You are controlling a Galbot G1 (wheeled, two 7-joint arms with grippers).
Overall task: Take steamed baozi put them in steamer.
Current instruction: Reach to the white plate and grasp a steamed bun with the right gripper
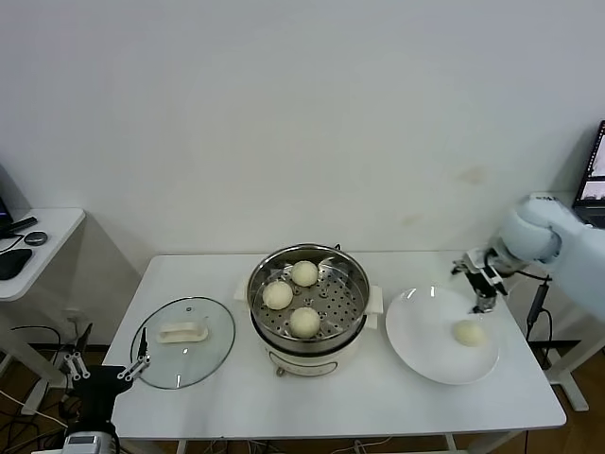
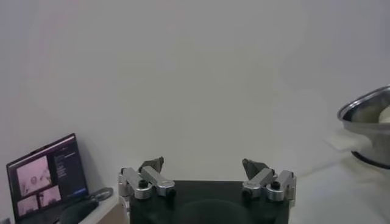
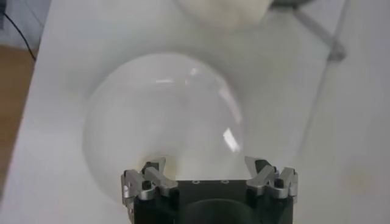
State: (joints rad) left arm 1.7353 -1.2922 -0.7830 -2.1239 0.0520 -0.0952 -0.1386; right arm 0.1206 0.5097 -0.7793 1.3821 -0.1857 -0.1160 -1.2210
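The steel steamer (image 1: 362,284) on its cream base stands mid-table with three cream-white baozi on its perforated tray (image 1: 304,272) (image 1: 277,295) (image 1: 304,322). A fourth baozi (image 1: 469,332) lies on the white plate (image 1: 425,326) to the right. My right gripper (image 1: 483,301) hovers open well above this baozi, over the plate's right part. In the right wrist view the gripper (image 3: 209,173) is open over the plate (image 3: 164,109), and the baozi (image 3: 150,165) peeks out beside one finger. My left gripper (image 1: 106,371) is parked open and empty, raised at the table's left front.
A glass lid (image 1: 182,340) with a white handle lies left of the steamer. A side table with a mouse (image 1: 36,237) stands at far left. The left wrist view shows the steamer's rim (image 2: 368,109) and a laptop (image 2: 46,176). The table edge runs just right of the plate.
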